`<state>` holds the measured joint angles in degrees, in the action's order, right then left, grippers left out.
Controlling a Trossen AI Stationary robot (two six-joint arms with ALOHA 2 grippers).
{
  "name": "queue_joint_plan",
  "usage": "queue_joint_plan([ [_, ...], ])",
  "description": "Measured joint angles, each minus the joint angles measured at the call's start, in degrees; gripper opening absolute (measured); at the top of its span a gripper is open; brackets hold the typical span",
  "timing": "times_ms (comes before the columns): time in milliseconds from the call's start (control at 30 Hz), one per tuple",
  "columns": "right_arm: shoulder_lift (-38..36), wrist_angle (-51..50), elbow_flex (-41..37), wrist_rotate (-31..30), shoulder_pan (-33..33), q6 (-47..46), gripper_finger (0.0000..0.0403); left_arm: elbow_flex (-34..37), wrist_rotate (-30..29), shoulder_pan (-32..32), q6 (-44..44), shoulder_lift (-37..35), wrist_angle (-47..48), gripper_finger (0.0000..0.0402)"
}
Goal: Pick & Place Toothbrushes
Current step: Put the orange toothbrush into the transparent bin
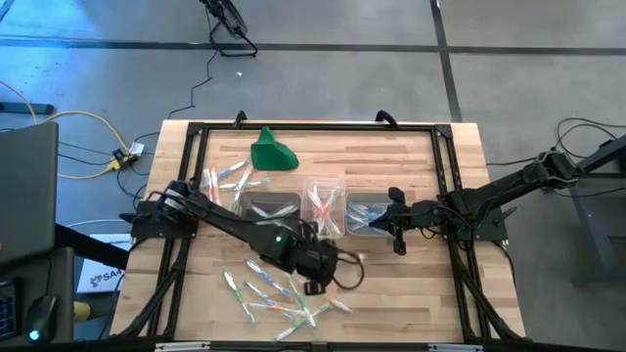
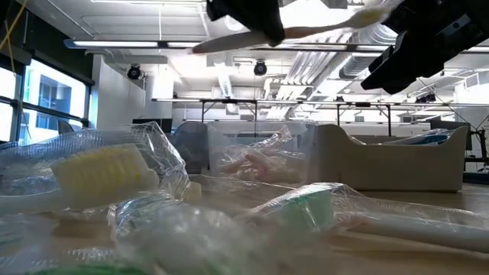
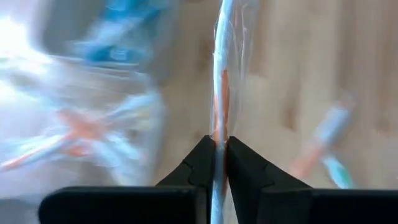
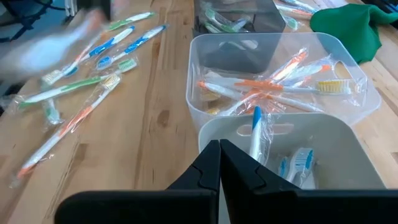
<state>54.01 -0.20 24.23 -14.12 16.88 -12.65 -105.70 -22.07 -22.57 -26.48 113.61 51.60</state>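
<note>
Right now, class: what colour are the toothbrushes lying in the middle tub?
Orange and white toothbrushes in the middle tub; clearest in the right wrist view.

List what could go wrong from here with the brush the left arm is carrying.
The left claw pinches the wrapped orange toothbrush near its middle, but it may swing or slip out. The middle tub already holds crossed orange brushes; a new one might catch and hang over the rim.
</note>
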Motion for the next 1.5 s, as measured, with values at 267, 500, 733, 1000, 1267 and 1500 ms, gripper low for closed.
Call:
queue_joint_plan([
  [267,-0.01,-0.03,0.00,1.23,0.00,-0.84,0.0002,-0.67,-11.61,4.95,-8.38,-1.89,6.70,0.0028],
  [500,-0.01,-0.42,0.00,1.21,0.00,-0.84,0.0002,0.06,-12.03,12.35,-14.05,-1.30,4.68,0.0028],
  [733,-0.01,-1.37,0.00,0.86,0.00,-0.82,0.0002,5.65,-12.22,17.23,-24.32,-1.17,1.22,0.0028],
  [1000,-0.01,-1.47,0.00,0.78,0.00,-0.65,0.0002,13.60,-11.06,17.69,-28.48,-1.17,-10.09,0.0028],
  [1267,-0.01,-1.47,0.00,0.75,-0.01,-0.65,0.0002,18.70,-11.18,17.69,-33.41,-1.15,-12.12,0.0028],
  [1500,-0.01,-1.47,0.00,0.73,0.00,-0.63,0.0002,19.38,-9.26,17.71,-33.42,-1.15,-13.75,0.0049],
])
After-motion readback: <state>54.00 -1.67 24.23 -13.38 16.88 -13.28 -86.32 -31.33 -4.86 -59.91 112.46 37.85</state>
